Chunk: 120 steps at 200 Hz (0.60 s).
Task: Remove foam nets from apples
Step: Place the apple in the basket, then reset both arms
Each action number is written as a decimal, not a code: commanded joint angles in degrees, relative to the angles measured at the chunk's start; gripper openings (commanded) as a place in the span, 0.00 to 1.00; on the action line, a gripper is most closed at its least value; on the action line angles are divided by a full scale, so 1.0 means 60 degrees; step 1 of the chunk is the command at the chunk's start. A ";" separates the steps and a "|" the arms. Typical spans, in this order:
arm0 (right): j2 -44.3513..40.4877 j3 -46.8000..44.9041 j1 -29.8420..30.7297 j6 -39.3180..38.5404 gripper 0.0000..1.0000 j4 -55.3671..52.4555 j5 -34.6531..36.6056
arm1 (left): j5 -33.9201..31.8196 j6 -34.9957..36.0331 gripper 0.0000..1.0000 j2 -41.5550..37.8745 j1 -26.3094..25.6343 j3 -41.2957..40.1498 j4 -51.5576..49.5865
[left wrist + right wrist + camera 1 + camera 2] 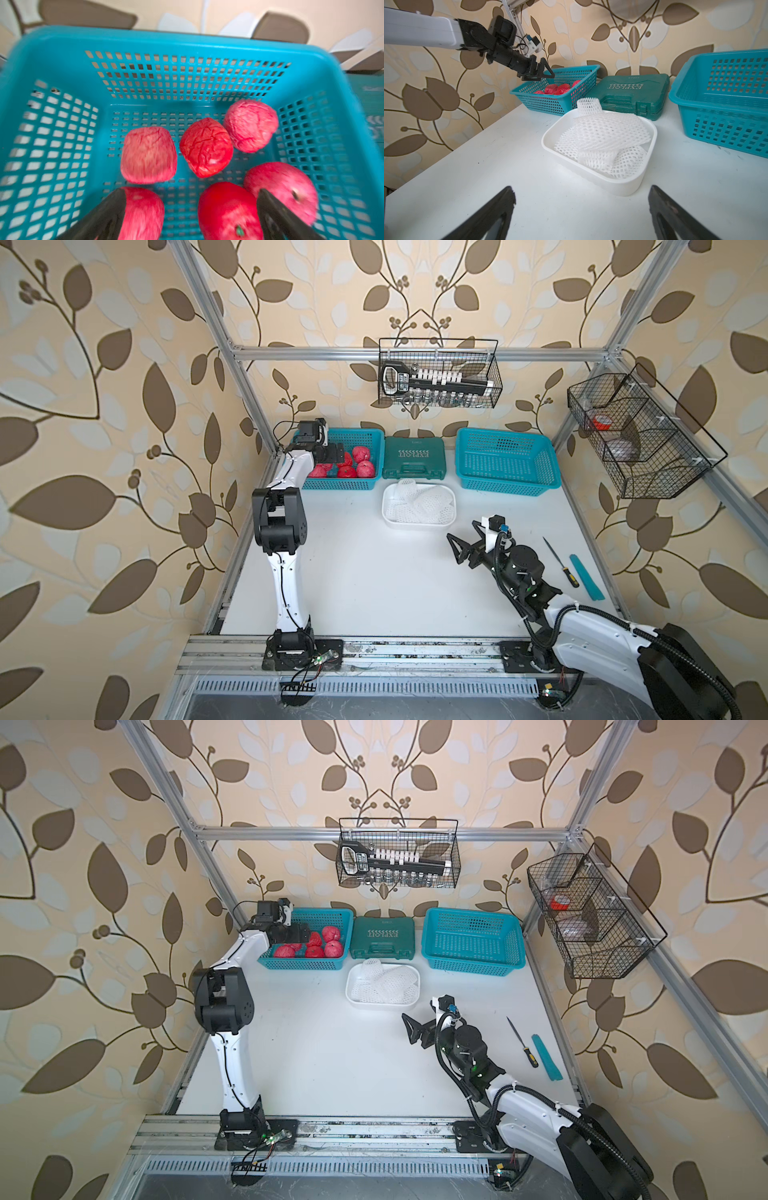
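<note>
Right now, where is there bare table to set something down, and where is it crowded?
Free: the table between left arm and right arm, white tub to front rail; also the empty basket. Crowded: apple basket, green case; knife and sheath outside the right arm.

The white-and-black jointed left arm (286, 572) rises from its base at the near edge, bends at the elbow and stretches far forward. Its wrist is tipped so that the black two-fingered left hand (338, 456) points downward. In the left wrist view the jaws are spread wide and grip nothing. The white-and-black right arm (582, 622) sits low and folded, with its black right hand (463, 537) aimed forward and to the left. Its dark fingers (496, 212) stand wide apart and are empty.
</note>
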 commanded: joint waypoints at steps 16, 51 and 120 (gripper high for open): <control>-0.0160 0.0287 0.0045 0.0001 1.00 -0.0133 0.0372 | -0.0395 -0.0892 0.99 -0.4407 -0.0478 -0.3490 0.1378; -0.0241 0.0301 0.0104 0.0030 1.00 -0.0304 0.0725 | -0.1753 -0.1374 0.99 -0.8316 -0.1061 -0.8303 0.3609; -0.0510 0.0170 0.0127 -0.0284 0.99 -0.0678 0.2731 | -0.5698 -0.2263 0.98 -1.0032 -0.3298 -1.1767 0.3240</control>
